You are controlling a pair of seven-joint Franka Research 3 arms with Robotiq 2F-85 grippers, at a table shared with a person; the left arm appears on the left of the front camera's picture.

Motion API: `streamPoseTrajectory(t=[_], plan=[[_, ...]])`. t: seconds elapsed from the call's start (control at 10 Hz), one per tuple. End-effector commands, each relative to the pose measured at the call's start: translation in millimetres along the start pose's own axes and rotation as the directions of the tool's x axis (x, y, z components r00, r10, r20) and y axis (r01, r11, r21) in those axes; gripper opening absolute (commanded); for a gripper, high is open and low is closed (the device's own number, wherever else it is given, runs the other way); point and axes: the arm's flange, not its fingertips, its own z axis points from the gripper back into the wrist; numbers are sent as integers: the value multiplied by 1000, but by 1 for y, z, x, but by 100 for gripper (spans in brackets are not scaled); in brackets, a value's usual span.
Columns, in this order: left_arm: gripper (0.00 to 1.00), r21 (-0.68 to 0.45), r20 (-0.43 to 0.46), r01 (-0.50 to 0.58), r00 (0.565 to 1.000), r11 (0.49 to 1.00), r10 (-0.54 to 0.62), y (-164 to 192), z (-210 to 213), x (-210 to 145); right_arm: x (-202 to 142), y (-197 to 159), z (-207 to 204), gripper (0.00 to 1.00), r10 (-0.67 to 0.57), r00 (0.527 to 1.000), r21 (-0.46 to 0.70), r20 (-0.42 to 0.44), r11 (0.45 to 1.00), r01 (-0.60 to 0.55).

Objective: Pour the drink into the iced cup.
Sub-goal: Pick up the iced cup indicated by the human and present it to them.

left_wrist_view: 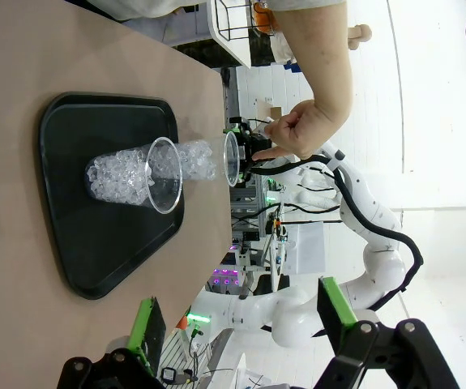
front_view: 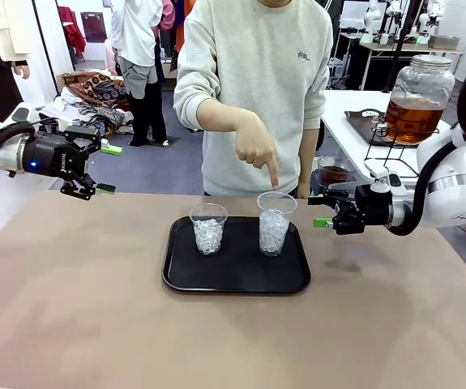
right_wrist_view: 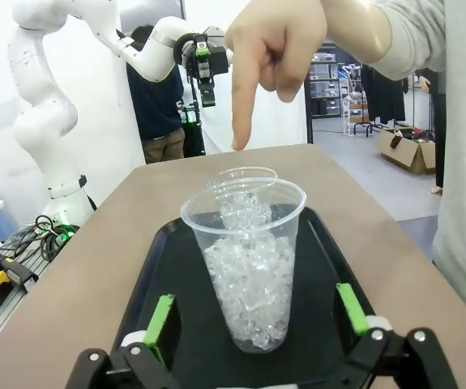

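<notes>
**On the brown table: two iced cups on a tray, both grippers spread and empty**

A brown table [front_view: 70, 308] lies between the robot and a person in a grey sweater. Behind the person is a busy workroom.

The right gripper [front_view: 320, 209] hangs over the table with its fingers pointing to the middle. The jaws are wide apart and hold nothing. It is just beside the right cup [front_view: 275, 224], at about the height of the rim, and does not touch it. In the right wrist view this cup [right_wrist_view: 253, 267] stands straight ahead, between the lines of the two green pads but farther away.

The right cup is clear plastic, upright and full of ice. It stands on the right part of a black tray [front_view: 237, 279]. The left cup [front_view: 208, 229] is the same kind, shorter and also iced, and stands near it on the tray without touching.

The person's hand [front_view: 257, 150] points down with one finger. The fingertip is just above the rim of the right cup.

The left gripper [front_view: 108, 168] is well apart, high over the far left corner of the table. Its jaws are also spread and empty.

Behind the right arm, a jar [front_view: 417, 101] of amber liquid sits on a wire stand on a white side table. A glass [front_view: 332, 172] with dark liquid stands lower, near the person; I cannot tell on what.
</notes>
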Motion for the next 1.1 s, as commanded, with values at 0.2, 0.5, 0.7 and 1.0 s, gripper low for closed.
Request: streamPoseTrajectory(t=[0.2,0.5,0.7,1.0], plan=[[100,-12,10,-4,1000,1000,4,-1,-1,0,-14,-12,-17,100,20,1000,4,12,1000,-20],[100,-12,10,-4,1000,1000,4,-1,-1,0,-19,-11,-29,100,9,1000,17,20,1000,-10],[100,-12,10,-4,1000,1000,4,-1,-1,0,-21,-10,-38,100,5,999,9,43,1000,-5],[100,-12,10,-4,1000,1000,4,-1,-1,0,-23,-7,-50,100,3,998,7,58,1000,-4]])
